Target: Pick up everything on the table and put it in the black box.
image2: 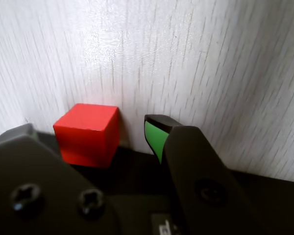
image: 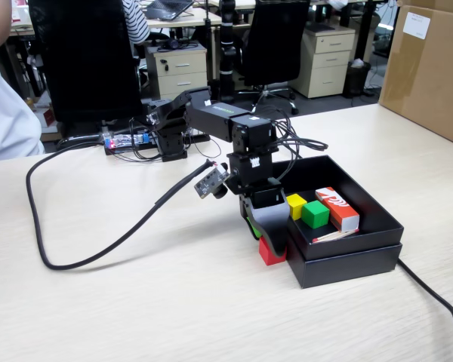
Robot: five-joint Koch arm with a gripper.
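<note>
The red cube [image: 272, 253] sits on the pale wood-grain table [image: 136, 309], right against the left wall of the black box [image: 347, 262]. My gripper [image: 266, 235] is lowered over it, jaws open and straddling it. In the wrist view the red cube [image2: 86, 133] lies between the dark left jaw and the green-padded right fingertip [image2: 154, 138], with a small gap on the right. The yellow cube [image: 296, 205] and the green cube [image: 315, 214] lie inside the box.
A red-and-white carton [image: 337, 209] also lies in the box. A thick black cable [image: 75, 260] loops across the table on the left, and another cable [image: 438, 302] runs off at the right. A big brown carton [image: 430, 68] stands at the back right.
</note>
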